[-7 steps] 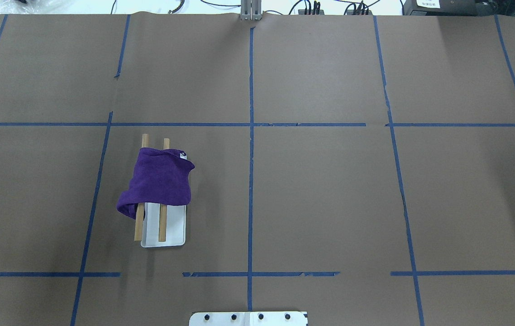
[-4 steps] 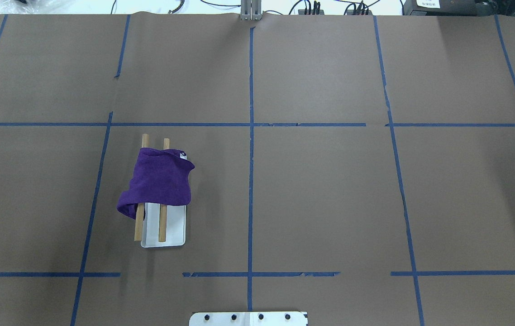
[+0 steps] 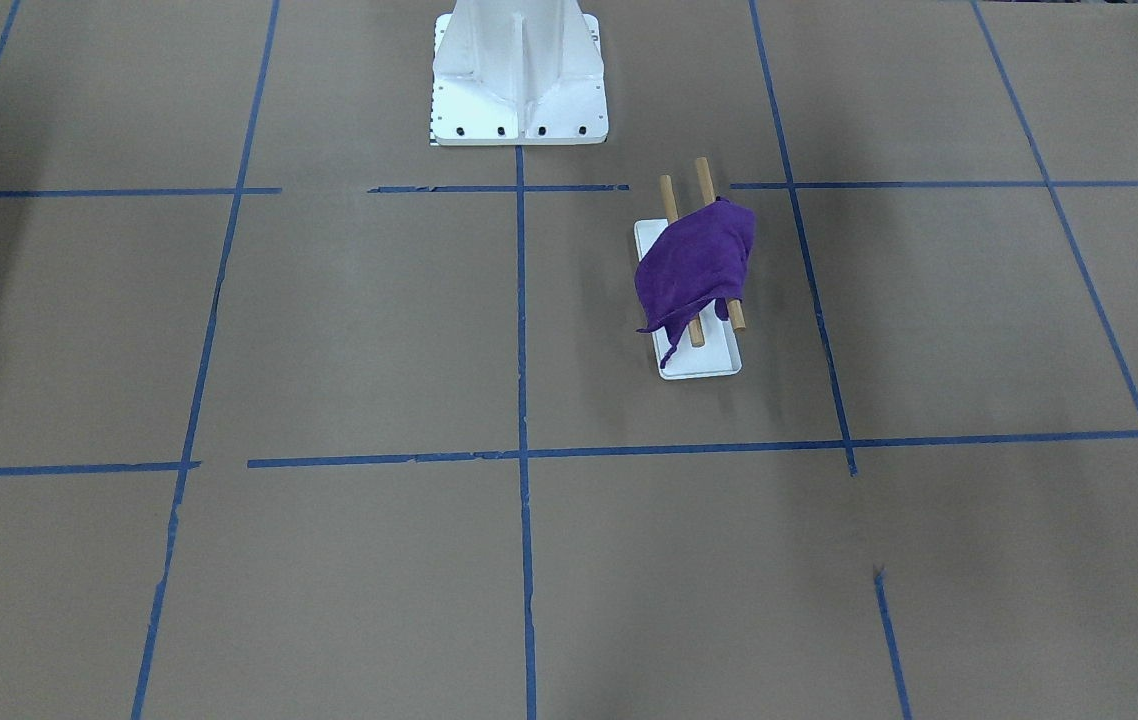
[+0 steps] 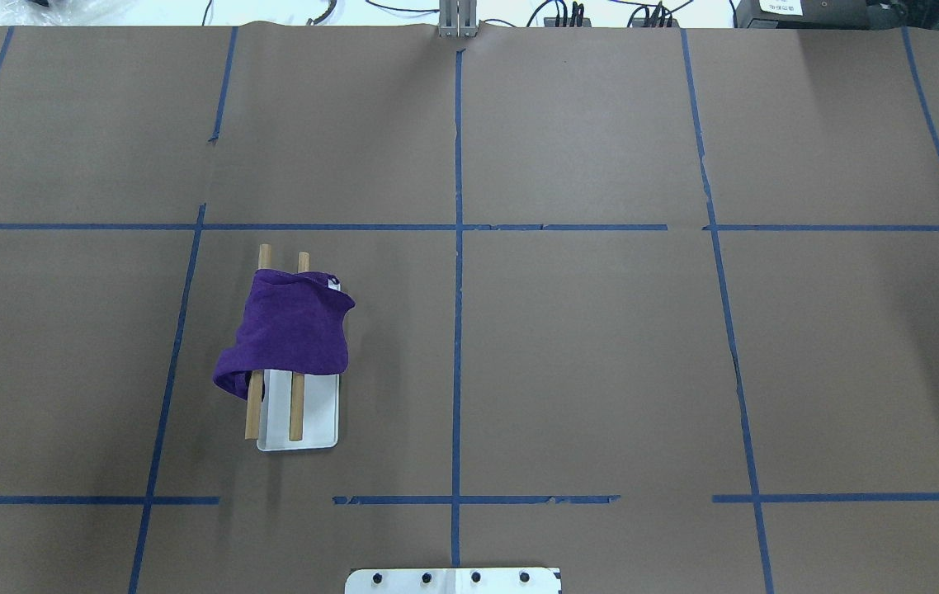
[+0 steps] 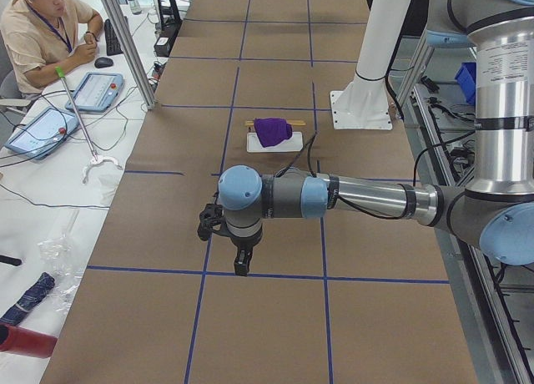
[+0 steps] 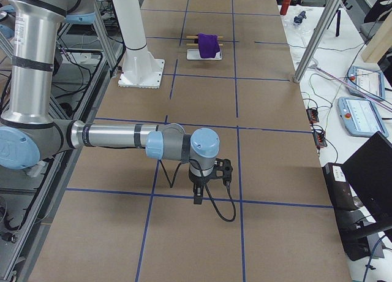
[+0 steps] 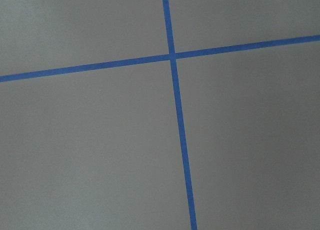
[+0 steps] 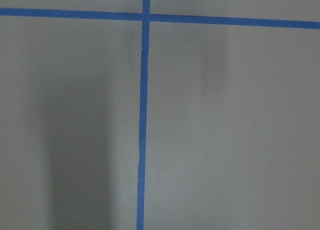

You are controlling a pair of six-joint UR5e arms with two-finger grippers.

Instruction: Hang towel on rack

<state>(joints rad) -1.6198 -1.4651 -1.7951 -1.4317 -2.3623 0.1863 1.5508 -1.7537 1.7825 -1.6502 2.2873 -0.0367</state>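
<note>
One big brown surface [image 4: 601,371] fills the views. Blue tape lines [image 4: 458,330] cut it into squares.

The left arm [image 5: 367,196] is the big near one in the left side view. It reaches out flat above the surface. The right arm [image 6: 116,137] does the same in the right side view. Both arms are well apart from the rack.

A tall white stand [image 3: 517,70] with dark bolt holes sits at the robot's edge of the surface, on the middle tape line.

The rack [image 4: 297,412] stands on the robot's left half, inside one tape square. It has two light wooden sticks [image 3: 670,195] lying side by side over a flat white base plate [image 4: 321,412].

The purple towel [image 4: 292,326] hangs on the rack, across both sticks. It covers their middle part, and the bare stick ends poke out on both sides. One part of the towel bunches up and droops down beside the outer stick. A corner of the white base plate shows at one corner of the towel.

The left pincer [image 5: 240,270] points down over a blue line. The right pincer [image 6: 197,200] points down too. They show only in the side views, so I cannot tell if either one is open or closed. The wrist views show just brown paper and blue tape.
</note>
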